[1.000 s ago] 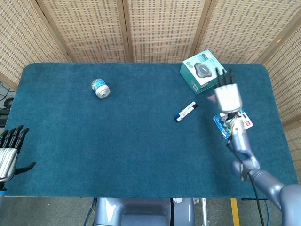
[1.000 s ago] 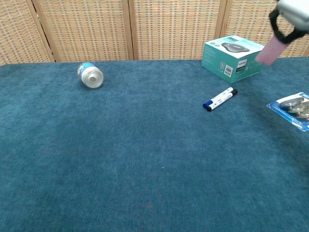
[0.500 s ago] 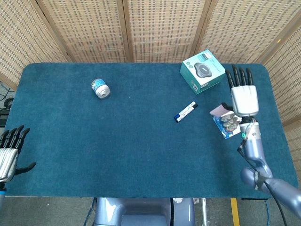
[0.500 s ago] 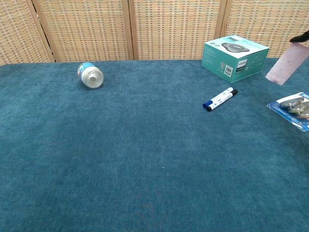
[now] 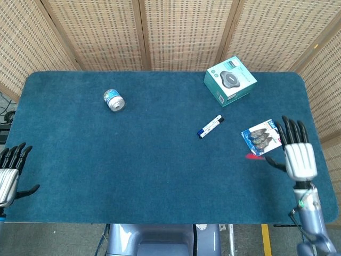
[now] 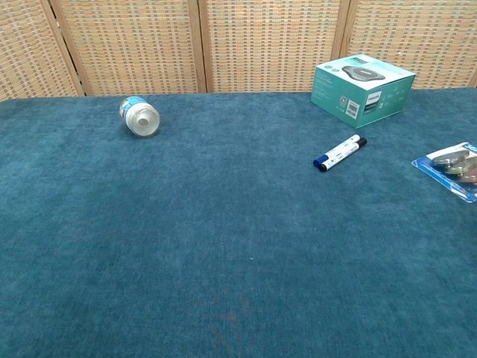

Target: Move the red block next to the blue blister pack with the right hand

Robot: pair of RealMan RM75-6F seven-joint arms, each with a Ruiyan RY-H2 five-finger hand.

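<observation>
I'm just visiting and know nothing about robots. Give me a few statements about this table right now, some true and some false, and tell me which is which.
1. The red block is in the air by the right thumb. True.
2. The right hand is holding the red block. False: its fingers are spread and hold nothing; the block is in the air just left of it.
3. The marker pen lies between the green box and the blister pack. False: it lies left of both, nearer the table's middle.
4. The small can lies on its side, far to the left of the box. True.
5. The left hand is at the table's left edge, holding nothing. True.
</observation>
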